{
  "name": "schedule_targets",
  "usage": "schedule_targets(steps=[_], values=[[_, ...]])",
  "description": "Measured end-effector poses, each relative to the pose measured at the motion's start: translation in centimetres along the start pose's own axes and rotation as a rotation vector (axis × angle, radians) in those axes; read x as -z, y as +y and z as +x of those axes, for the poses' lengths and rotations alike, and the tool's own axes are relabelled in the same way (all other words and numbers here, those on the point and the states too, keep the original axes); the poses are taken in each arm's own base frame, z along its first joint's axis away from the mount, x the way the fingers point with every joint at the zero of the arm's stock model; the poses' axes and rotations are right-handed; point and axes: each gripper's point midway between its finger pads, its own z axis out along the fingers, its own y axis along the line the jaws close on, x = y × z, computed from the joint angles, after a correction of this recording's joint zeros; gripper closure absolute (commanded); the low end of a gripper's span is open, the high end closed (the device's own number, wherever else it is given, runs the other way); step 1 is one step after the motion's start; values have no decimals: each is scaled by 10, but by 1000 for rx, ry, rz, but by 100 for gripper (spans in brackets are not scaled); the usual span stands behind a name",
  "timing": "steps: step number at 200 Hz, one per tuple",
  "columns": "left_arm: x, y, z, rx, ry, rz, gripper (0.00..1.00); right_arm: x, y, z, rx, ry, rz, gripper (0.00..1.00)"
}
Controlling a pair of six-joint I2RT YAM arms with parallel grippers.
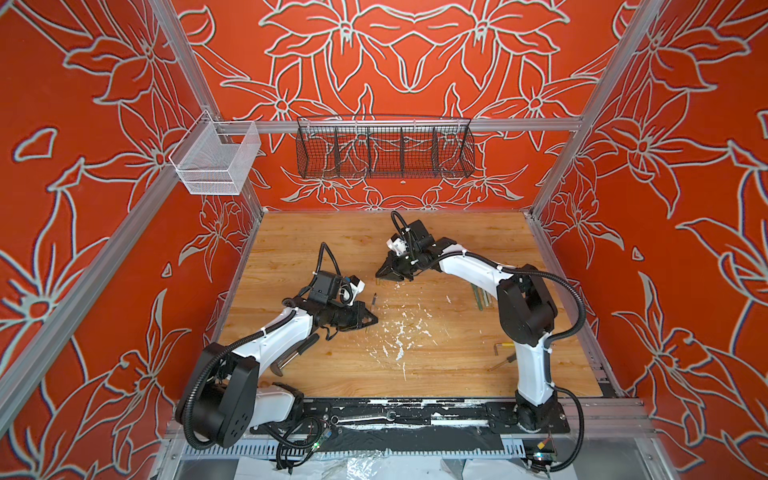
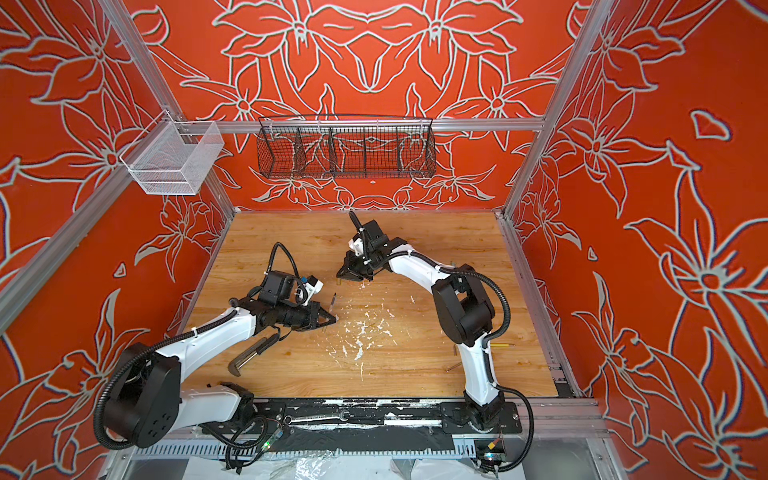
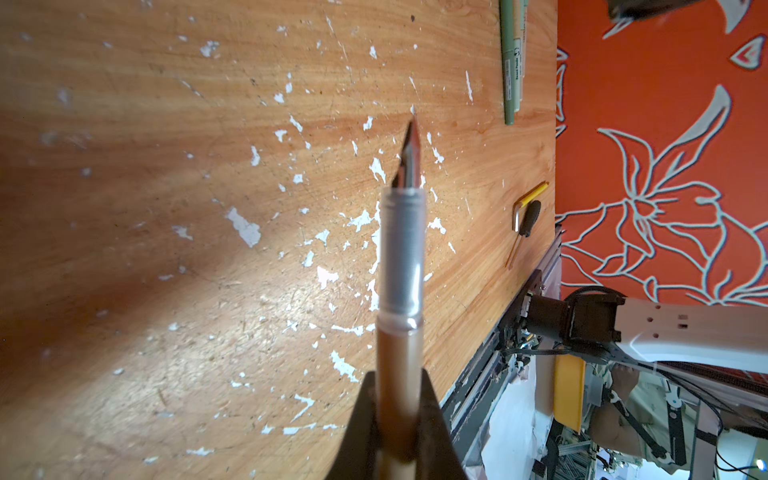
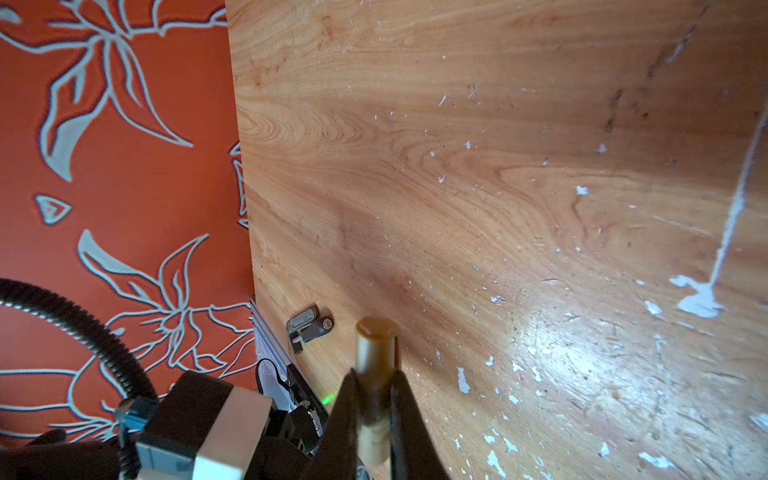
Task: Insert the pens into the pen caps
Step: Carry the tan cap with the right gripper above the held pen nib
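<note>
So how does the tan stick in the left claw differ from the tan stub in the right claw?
The tan pen in the left claw ends in a clear ribbed section and a pointed metal nib; the short tan pen cap in the right claw ends blunt. The pen sticks far out past its claw; the cap shows only a stub. Both are tan, each pinched in a shut claw.

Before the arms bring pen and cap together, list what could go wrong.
1. The left gripper clamps the tan pen far from its bare nib, so a push may tilt or slip it.
2. The cap in the right gripper shows what looks like its closed end outward; the nib could strike it and bend.
</note>
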Motion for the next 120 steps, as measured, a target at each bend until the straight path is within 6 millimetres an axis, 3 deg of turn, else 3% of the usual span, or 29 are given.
schedule_targets(steps=[120], values=[[9, 5, -10, 17, -48, -16, 100, -7, 24, 13, 46, 33, -43, 89]])
